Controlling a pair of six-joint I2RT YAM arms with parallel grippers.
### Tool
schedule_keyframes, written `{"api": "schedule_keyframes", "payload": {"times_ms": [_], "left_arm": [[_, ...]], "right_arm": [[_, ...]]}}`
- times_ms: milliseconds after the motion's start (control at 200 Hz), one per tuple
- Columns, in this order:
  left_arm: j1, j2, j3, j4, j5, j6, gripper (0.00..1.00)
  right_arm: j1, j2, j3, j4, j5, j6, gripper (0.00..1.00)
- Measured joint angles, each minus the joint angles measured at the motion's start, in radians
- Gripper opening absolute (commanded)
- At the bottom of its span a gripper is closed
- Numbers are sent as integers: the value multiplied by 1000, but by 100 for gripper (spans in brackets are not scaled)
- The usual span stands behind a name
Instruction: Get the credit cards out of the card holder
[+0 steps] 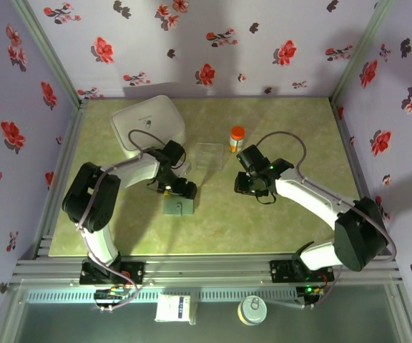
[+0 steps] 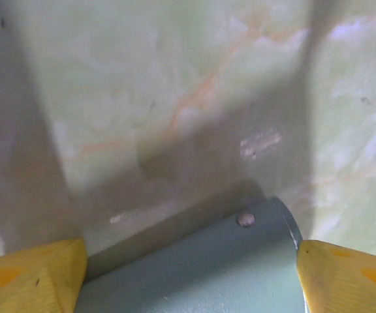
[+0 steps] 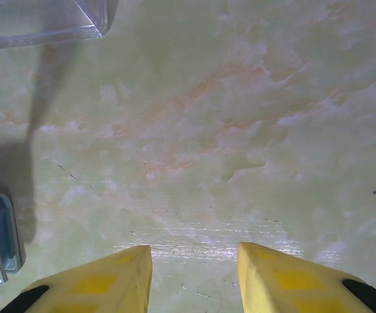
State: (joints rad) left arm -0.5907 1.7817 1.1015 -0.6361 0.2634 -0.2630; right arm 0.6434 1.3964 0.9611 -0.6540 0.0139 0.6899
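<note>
Card holder point(image 2: 207, 277) lying within open left end effector point(image 2: 191, 251), right end effector point(image 3: 194, 251) open

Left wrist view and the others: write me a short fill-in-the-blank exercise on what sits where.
1. The bottle beside the clear plastic box has an ____ cap.
2. The grey-blue thing between the left gripper's yellow fingers is the ____.
3. The right gripper's jaws stand apart, nothing between them, over the bare ____.
Missing words: orange; card holder; table.

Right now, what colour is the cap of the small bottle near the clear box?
Orange; the bottle cap shows best in the top external view.
</note>
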Motion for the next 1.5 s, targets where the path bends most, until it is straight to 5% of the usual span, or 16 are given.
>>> {"api": "schedule_keyframes", "payload": {"times_ms": [425,1000,1500], "left_arm": [[-82,-186,-220,94,20,-162,89],[-188,-255,-368,433,108,-513,56],[-64,-422,-524,513,112,-607,44]], "right_arm": [[10,38,27,6,-19,-1,46],[84,91,33,38,-49,3,39],[245,267,186,42,-43,40,36]]}}
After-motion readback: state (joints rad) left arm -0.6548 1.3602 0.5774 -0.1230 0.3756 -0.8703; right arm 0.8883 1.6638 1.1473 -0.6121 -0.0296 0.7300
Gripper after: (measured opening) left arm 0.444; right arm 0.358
